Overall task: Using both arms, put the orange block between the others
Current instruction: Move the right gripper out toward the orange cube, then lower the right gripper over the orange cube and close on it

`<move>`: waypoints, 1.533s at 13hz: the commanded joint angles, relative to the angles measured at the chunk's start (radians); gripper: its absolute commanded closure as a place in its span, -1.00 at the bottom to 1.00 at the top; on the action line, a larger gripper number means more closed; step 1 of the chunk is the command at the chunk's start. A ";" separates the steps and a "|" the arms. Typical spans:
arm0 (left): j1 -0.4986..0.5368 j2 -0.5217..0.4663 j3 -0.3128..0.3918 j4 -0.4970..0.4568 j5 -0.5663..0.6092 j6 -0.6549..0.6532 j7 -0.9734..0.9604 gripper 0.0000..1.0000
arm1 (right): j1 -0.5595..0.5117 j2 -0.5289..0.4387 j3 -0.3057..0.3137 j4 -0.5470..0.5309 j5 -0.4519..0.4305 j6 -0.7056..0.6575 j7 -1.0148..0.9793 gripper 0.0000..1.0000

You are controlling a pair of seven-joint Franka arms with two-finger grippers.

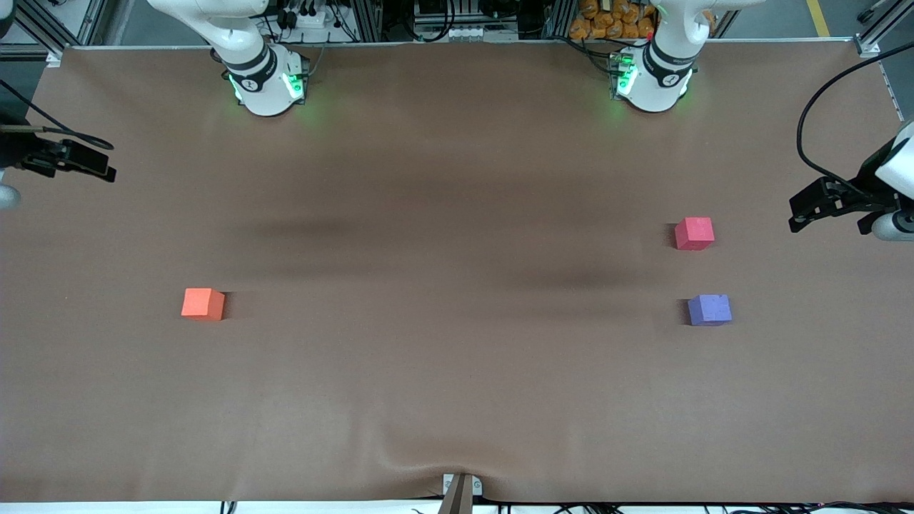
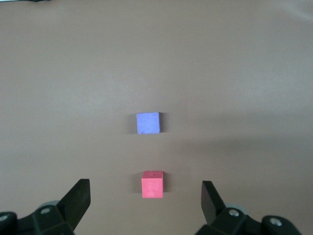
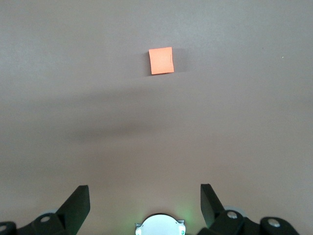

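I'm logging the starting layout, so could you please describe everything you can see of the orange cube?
The small matte orange foam-like cube sits flat and upright on the brown table covering, toward the right arm's end of the table. Its faces look plain and unmarked, with slightly soft edges, and it casts a short shadow on the side toward the other cubes. Nothing touches it but the table; it lies well apart from the pinkish-red cube and the purple cube. In the right wrist view it shows as a lone square.
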 commanded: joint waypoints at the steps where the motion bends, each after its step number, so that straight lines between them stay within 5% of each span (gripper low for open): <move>1: 0.012 0.000 -0.010 0.014 -0.016 -0.017 -0.014 -1.00 | 0.011 0.027 -0.004 -0.008 -0.014 0.021 0.001 -1.00; 9: 0.012 0.000 -0.007 0.014 -0.023 -0.024 -0.006 -1.00 | 0.000 0.130 -0.004 -0.116 -0.028 0.154 0.001 -1.00; 20: 0.005 0.002 -0.017 0.031 -0.023 -0.027 -0.013 -1.00 | -0.003 0.372 -0.004 -0.136 -0.023 0.328 -0.010 -1.00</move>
